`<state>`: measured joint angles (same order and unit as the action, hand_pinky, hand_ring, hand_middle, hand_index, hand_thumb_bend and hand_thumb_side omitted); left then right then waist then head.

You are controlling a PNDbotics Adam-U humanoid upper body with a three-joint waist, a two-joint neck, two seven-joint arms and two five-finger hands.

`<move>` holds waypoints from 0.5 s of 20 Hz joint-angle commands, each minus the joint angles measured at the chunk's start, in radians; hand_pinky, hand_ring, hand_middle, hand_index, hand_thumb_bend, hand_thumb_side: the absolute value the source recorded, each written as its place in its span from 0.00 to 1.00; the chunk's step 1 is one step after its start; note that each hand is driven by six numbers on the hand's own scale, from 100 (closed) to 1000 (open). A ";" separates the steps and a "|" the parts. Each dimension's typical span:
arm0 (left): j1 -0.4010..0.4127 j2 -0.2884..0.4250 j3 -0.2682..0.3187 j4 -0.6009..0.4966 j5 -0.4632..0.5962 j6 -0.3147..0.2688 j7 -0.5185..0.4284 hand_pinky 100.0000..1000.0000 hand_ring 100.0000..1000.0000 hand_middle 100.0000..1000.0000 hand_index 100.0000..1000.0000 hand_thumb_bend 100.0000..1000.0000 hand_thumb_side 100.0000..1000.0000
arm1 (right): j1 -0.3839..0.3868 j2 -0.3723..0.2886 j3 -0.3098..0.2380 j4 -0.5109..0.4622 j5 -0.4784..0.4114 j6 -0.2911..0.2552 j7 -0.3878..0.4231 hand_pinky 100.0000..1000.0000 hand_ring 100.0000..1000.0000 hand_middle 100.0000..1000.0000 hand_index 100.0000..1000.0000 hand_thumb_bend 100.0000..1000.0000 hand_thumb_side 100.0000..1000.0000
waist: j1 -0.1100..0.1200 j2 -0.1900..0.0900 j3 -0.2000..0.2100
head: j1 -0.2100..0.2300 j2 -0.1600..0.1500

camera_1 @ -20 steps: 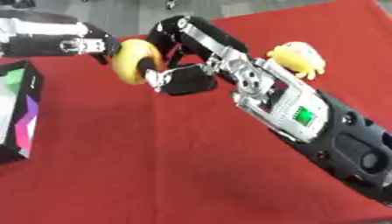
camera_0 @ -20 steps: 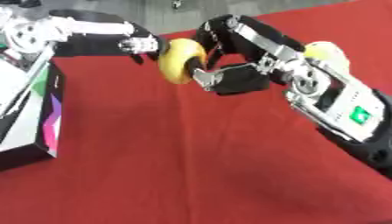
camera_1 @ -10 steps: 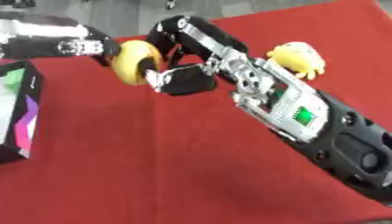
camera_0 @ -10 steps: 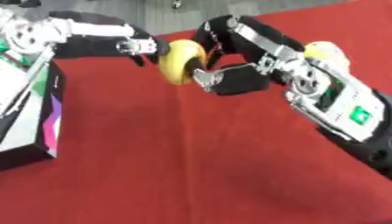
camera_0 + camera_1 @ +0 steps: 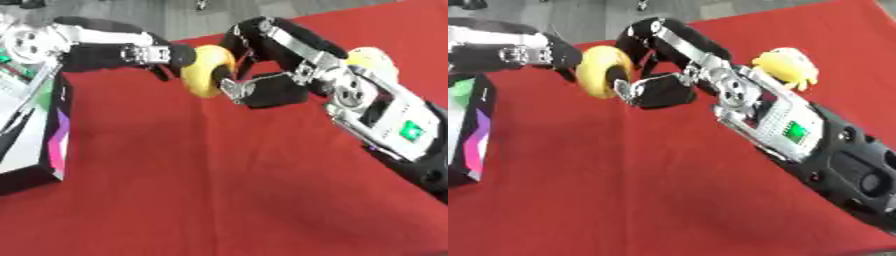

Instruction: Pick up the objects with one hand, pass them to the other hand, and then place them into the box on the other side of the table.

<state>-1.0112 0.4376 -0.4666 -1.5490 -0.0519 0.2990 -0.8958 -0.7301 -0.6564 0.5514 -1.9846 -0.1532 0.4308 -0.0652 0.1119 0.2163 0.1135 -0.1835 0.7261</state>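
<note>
A round yellow fruit (image 5: 205,70) hangs in the air over the red table (image 5: 219,190), held between both hands. My right hand (image 5: 267,89) comes in from the right and is shut on it, with fingers curled over the fruit's top and the thumb below. My left hand (image 5: 560,52) reaches in from the left and meets the fruit's left side, its dark fingers curled at the edge and partly hidden by the fruit. The box (image 5: 35,135), black with coloured stripes, stands at the left edge. A second yellow toy (image 5: 785,66) lies behind my right forearm.
The red cloth ends at a grey floor (image 5: 175,15) along the far edge. My right forearm (image 5: 798,135) slants across the right half of the table.
</note>
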 commanded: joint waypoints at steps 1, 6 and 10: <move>-0.014 0.010 0.003 -0.010 0.019 0.004 -0.011 0.89 0.90 0.73 0.78 0.33 1.00 | -0.016 -0.020 -0.006 -0.015 0.008 -0.002 0.004 0.49 0.57 0.45 0.51 0.00 0.00 | 0.002 -0.006 0.001 | -0.002 -0.015; -0.017 0.008 -0.003 -0.004 0.022 0.010 -0.011 0.89 0.90 0.73 0.77 0.20 1.00 | -0.016 -0.019 -0.006 -0.015 0.011 -0.003 0.008 0.49 0.57 0.45 0.51 0.00 0.00 | 0.001 -0.006 0.001 | -0.002 -0.015; -0.027 0.002 -0.012 0.007 0.007 0.031 -0.011 0.88 0.89 0.73 0.76 0.12 1.00 | -0.018 -0.017 -0.006 -0.015 0.010 -0.003 0.008 0.49 0.57 0.45 0.51 0.00 0.00 | 0.001 -0.007 0.002 | -0.002 -0.015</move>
<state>-1.0135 0.4334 -0.4815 -1.5361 -0.0432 0.3077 -0.8924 -0.7301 -0.6564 0.5561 -1.9846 -0.1465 0.4311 -0.0604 0.1119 0.2163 0.1135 -0.1843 0.7260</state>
